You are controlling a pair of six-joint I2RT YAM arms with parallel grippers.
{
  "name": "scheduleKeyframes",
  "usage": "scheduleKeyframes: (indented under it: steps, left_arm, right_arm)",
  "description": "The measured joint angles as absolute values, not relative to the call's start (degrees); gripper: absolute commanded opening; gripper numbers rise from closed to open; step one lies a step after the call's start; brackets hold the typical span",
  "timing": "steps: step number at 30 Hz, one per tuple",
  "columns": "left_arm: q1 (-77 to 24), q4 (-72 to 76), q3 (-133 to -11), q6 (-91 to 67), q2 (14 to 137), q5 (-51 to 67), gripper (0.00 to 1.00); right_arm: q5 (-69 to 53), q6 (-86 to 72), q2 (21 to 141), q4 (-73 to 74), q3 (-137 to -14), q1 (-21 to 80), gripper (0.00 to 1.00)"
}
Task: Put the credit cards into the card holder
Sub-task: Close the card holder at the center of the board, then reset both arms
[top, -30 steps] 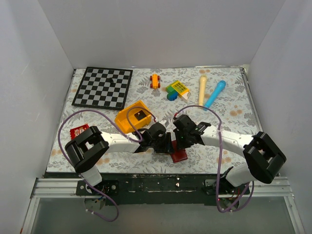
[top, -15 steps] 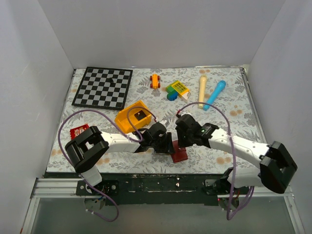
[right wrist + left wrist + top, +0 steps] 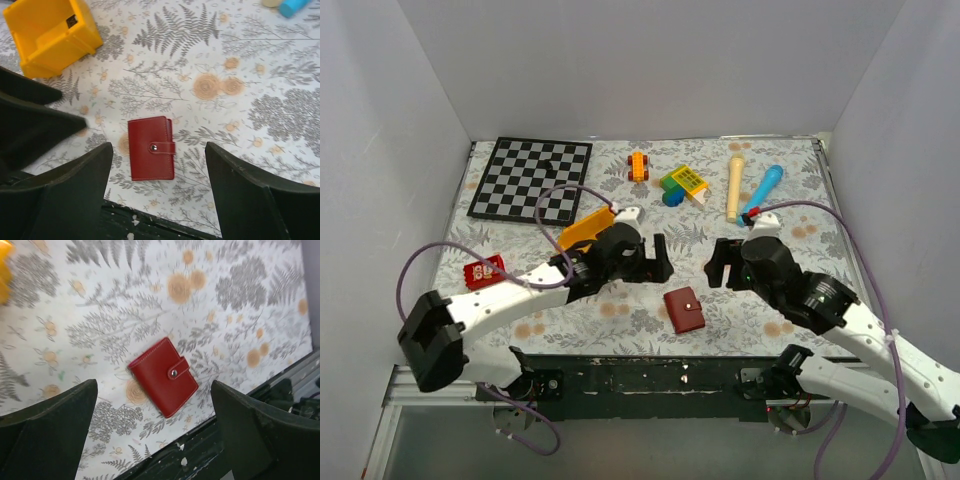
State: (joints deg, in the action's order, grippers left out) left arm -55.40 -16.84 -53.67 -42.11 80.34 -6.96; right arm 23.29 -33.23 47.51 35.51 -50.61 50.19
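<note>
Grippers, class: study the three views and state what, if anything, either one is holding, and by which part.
Nothing is held. The left gripper and the right gripper both stand open, and the card holder lies snapped shut on the table, untouched.

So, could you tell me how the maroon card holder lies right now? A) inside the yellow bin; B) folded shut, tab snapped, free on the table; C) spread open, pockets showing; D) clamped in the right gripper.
B: the card holder lies folded, tab snapped, flat on the table, with the left gripper and right gripper open and clear of it.
</note>
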Motion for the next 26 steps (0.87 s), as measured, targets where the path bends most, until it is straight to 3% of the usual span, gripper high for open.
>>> scheduleKeyframes:
  steps: [8, 15, 26]
  left_arm:
    - [-41.6, -23.7, -49.9, -40.9, 58.3, -13.2, 0.98]
    - [-40.0, -34.3, -45.7, -41.5, 37.7, -23.2, 0.98]
    - [-39.9, -40.2, -41.5, -45.0, 32.7, -28.0, 0.98]
  right_arm:
    - [30.2, -37.6, 36.6, 43.7, -43.9, 49.9, 0.87]
    - [32.1, -41.3, 24.7, 46.2, -32.6, 49.9, 0.88]
    - [32.6, -41.1, 28.2, 43.7, -31.3, 49.9, 0.91]
